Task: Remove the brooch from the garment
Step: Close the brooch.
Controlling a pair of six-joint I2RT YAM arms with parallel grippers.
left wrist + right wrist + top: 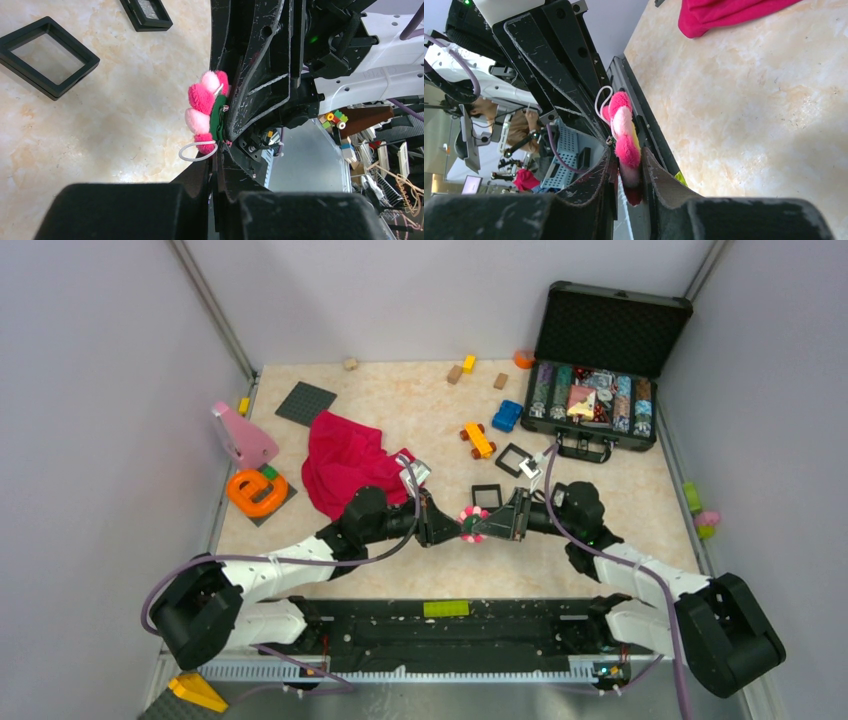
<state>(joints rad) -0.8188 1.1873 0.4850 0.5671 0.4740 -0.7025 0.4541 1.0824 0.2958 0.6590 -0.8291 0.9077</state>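
Observation:
The brooch (472, 524), a fluffy pink-and-white flower with a green back and a white cord loop, is held well above the table between both grippers. My left gripper (455, 527) comes from the left and is shut on its lower edge (202, 117). My right gripper (487, 525) comes from the right and is opening on its petals (624, 132). In the left wrist view my fingertips (218, 152) meet at the brooch's bottom rim. The garment (345, 465), a crumpled magenta cloth, lies apart on the table to the left and also shows in the right wrist view (724, 15).
An open black case (600, 390) of chips stands at the back right. Two black square frames (515, 459) (487, 496), an orange toy car (478, 440) and a blue one (507, 416) lie behind the grippers. An orange ring toy (256, 490) and grey baseplate (305, 403) are on the left.

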